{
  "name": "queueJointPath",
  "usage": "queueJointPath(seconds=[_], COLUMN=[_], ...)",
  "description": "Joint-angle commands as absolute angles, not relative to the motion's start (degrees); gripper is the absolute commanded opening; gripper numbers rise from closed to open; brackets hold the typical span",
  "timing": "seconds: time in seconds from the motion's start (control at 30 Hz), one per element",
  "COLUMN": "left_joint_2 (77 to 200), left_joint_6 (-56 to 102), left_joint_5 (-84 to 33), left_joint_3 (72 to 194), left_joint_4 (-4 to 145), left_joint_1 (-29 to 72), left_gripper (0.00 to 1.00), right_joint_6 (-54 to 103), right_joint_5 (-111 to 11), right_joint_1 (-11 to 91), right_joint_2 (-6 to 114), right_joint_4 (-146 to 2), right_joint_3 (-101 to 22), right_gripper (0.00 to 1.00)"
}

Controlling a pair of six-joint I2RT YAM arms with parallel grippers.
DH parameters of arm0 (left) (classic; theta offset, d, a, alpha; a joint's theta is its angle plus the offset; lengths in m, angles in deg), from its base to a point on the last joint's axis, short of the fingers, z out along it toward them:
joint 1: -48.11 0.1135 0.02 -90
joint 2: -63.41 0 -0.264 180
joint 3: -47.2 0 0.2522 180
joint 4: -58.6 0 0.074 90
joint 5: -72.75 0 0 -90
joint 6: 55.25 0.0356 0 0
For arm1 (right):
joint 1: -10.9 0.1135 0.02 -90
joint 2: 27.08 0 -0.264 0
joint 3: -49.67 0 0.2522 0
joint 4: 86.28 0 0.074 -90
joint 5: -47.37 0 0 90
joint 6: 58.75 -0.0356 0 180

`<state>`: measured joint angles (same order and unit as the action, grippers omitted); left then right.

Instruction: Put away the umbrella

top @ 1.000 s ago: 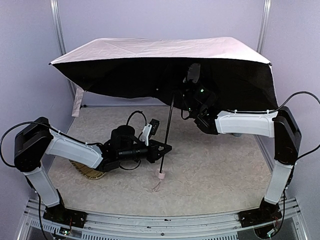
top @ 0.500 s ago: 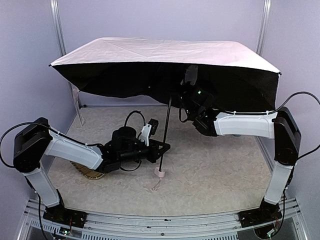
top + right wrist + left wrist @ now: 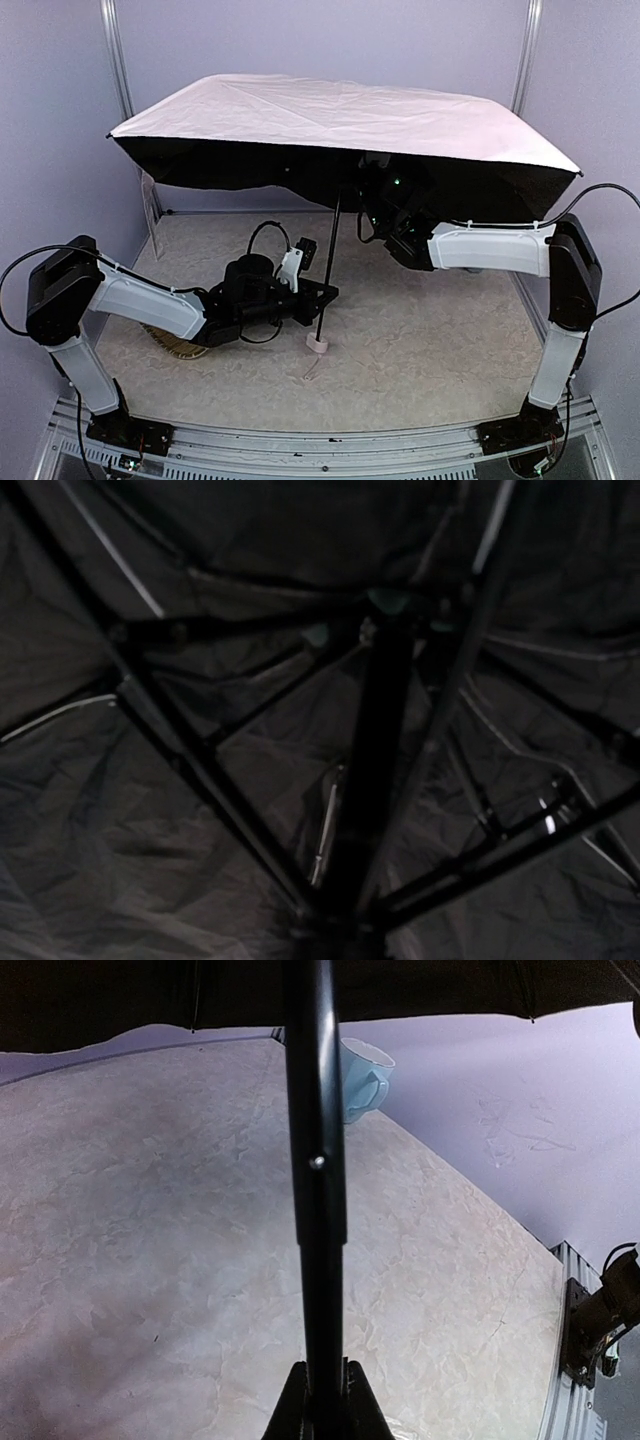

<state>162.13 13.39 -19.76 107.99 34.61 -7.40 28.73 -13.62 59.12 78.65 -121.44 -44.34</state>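
Holding the open umbrella [image 3: 340,115] near-upright over the table [image 3: 450,330]: left gripper [image 3: 322,295] clamped on the black shaft [image 3: 318,1210] low down, just above the whitish handle [image 3: 317,343]. Right gripper [image 3: 380,190] is up under the canopy by the rib hub [image 3: 385,605]; can't tell whether its jaws are open or closed.

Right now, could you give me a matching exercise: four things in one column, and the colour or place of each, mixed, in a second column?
Things:
1 canopy
2 shaft
3 cup
4 tray

Colour or place:
A pale blue
B woven straw, partly under the left arm
C pale pink on top
D black, gripped by the left pincer

Pairs: 1-C, 2-D, 3-A, 4-B
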Motion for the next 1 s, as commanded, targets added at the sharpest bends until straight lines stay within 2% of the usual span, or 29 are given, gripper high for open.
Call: queueJointPath(seconds=[0.0,0.23,0.4,0.57,0.8,0.93,0.97], left_joint_2=[159.13,159.30,159.26,159.04,158.65,157.94,157.72], left_joint_6=[16.84,17.26,17.21,17.33,17.32,17.60,17.38], left_joint_5=[-18.58,-18.34,-18.10,-18.11,-18.51,-17.75,-17.95], left_joint_3=[110.33,110.44,110.37,110.42,110.83,110.67,110.52], left_joint_4=[28.92,28.95,28.92,28.95,29.11,28.57,28.25], left_joint_1=[-8.18,-8.47,-8.58,-8.62,-8.67,-8.19,-7.55], left_gripper=[0.00,0.00,0.00,0.00,0.00,0.00,0.00], right_joint_6=[29.23,28.57,27.76,27.77,27.48,26.92,26.75], right_joint_5=[-14.14,-14.77,-15.12,-15.02,-15.24,-17.10,-18.17], right_joint_1=[59.39,59.32,59.28,59.29,59.27,59.30,59.29], right_joint_2=[78.19,78.77,79.17,79.34,79.57,79.37,79.18], right_joint_4=[-119.76,-118.71,-118.45,-118.11,-117.57,-115.81,-115.26], right_joint_3=[-47.06,-49.13,-50.03,-50.39,-50.30,-49.64,-48.97], right_gripper=[0.24,0.22,0.28,0.29,0.17,0.00,0.00])
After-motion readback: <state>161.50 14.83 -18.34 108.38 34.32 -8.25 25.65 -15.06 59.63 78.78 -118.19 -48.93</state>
